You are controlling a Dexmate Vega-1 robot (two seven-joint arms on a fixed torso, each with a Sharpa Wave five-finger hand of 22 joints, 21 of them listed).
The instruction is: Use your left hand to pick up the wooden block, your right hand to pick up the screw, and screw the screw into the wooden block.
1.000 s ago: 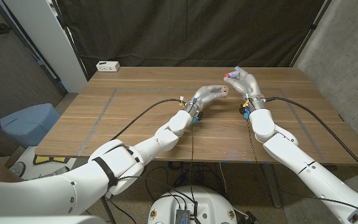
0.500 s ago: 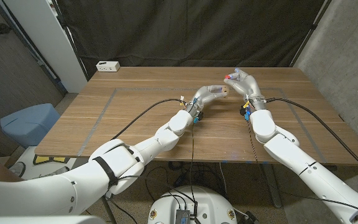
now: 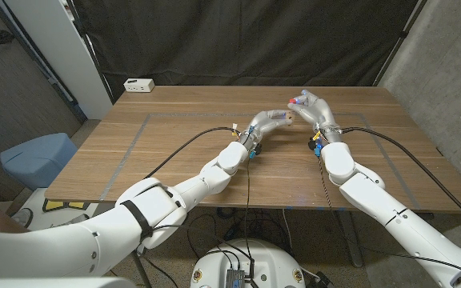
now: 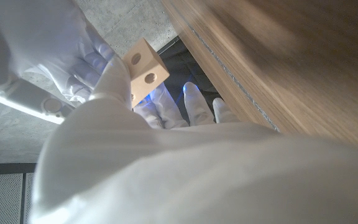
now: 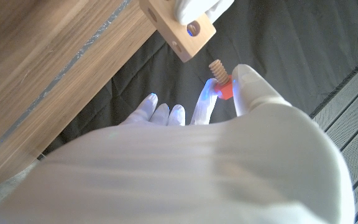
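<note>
Your left hand holds the wooden block up above the far middle of the desk, and in the left wrist view the block sits pinched between the fingers, two drilled holes showing on its pale faces. Your right hand is raised just beside it, and you are pinching the screw by its red head between the thumb and a finger while the other fingers stay spread. In the right wrist view the screw points its tan threaded shank toward a hole in the block, tip just short of it and apparently not yet touching, though the angle makes that hard to judge. Both hands are lifted off the desk, with the block and screw close together between them. A white power strip lies at the desk's far left corner.
</note>
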